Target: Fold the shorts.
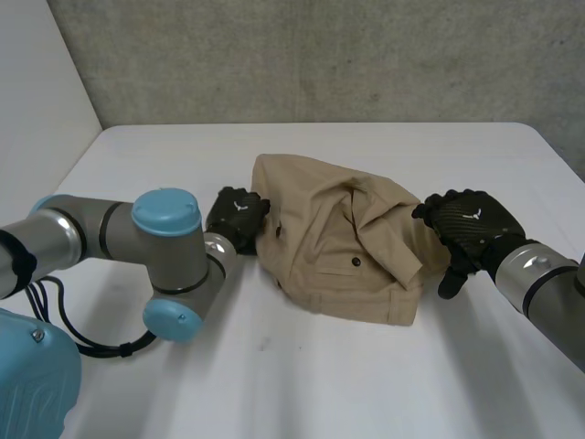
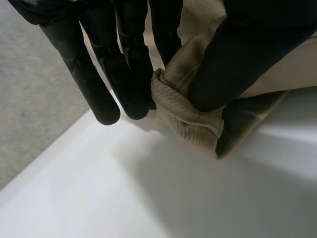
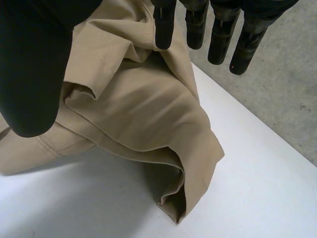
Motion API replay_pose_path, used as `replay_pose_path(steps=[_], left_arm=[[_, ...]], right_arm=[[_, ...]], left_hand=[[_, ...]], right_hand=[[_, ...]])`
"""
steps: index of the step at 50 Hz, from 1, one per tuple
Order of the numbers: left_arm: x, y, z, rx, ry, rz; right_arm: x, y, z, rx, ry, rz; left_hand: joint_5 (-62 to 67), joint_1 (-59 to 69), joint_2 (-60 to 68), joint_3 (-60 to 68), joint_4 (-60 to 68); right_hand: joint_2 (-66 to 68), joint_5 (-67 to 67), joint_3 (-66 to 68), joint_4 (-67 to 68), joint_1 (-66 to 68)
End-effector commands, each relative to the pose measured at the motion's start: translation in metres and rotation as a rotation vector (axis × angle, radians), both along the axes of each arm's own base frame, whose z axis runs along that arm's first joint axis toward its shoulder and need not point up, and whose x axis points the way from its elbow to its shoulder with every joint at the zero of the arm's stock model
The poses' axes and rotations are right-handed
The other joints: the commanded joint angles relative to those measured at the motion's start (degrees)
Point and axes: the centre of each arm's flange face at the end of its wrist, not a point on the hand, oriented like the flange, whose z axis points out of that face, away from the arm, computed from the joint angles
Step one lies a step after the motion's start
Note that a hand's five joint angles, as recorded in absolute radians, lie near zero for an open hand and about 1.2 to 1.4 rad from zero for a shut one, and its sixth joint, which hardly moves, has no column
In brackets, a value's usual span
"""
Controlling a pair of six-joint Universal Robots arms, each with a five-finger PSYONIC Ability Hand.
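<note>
Shorts: tan, bunched in a rumpled heap in the middle of the white table. Button faces up, and one flap is folded over on the right half.

Left hand is at the heap's left edge. Left wrist view: a rolled fold of the cloth edge is pinched between the thumb and straight fingers, so it has a grip on the shorts.

Right hand is at the heap's right edge, by the folded flap. Right wrist view: fingers are straight and spread with tips clear of the cloth, thumb is well apart from them, nothing gripped. Cloth lies under the palm, with its loose corner resting on the table.
</note>
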Motion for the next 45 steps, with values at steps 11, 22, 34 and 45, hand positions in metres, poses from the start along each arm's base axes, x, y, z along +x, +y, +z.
replay_pose_path(steps=[11, 22, 34, 45], left_arm=[[0.103, -0.075, 0.157, -0.469, 0.229, 0.500], [0.041, -0.032, 0.222, -0.648, 0.413, 0.300], [-0.112, 0.119, 0.122, -0.407, 0.368, -0.327], [-0.107, 0.140, 0.114, -0.334, 0.304, -0.348]], right_arm=[[0.003, 0.006, -0.004, 0.019, -0.004, 0.027], [0.002, 0.007, -0.007, 0.026, -0.009, 0.013], [-0.007, -0.001, -0.003, -0.010, -0.018, -0.089], [-0.018, -0.009, 0.006, -0.037, -0.027, -0.136]], left_hand=[[14.1, 17.9, 12.3, 12.5, 11.4], [14.1, 17.9, 12.3, 12.5, 11.4], [-26.2, -22.4, -28.0, -27.8, -29.0], [-55.9, -52.1, -57.7, -57.5, -58.6]], right_hand=[[-2.6, -4.1, -2.3, -3.7, -1.7], [-2.6, -4.1, -2.3, -3.7, -1.7], [-2.6, -4.1, -2.3, -3.7, -1.7], [-2.6, -4.1, -2.3, -3.7, -1.7]])
